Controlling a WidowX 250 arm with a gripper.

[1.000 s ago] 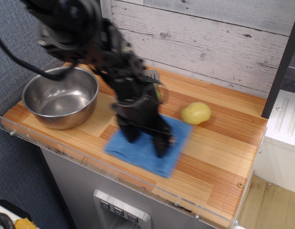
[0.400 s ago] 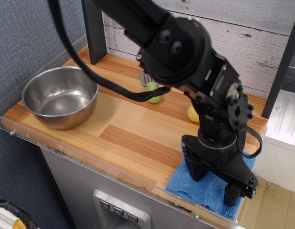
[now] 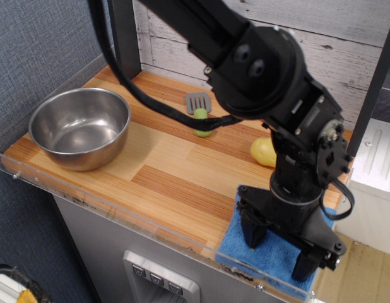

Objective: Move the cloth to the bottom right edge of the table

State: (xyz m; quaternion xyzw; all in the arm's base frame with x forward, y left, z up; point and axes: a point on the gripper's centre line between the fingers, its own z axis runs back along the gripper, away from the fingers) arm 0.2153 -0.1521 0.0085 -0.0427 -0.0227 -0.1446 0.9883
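Observation:
The blue fuzzy cloth (image 3: 271, 259) lies flat at the front right corner of the wooden table (image 3: 176, 170), its near edge against the clear acrylic rim. My black gripper (image 3: 278, 247) stands straight down on it. The two fingers are spread wide, one fingertip (image 3: 250, 235) on the cloth's left part, the other at its right front. The jaws are open, not pinched on the fabric. The arm hides the cloth's far part.
A steel bowl (image 3: 80, 126) sits at the left. A yellow potato-like thing (image 3: 262, 151) lies behind the arm. A grey spatula with a green handle (image 3: 200, 118) lies at the back. The table's right edge drops to the floor (image 3: 353, 265).
The cloth and the gripper on it went from the table's middle to the front right corner. Since 0.4 s ago they have barely shifted.

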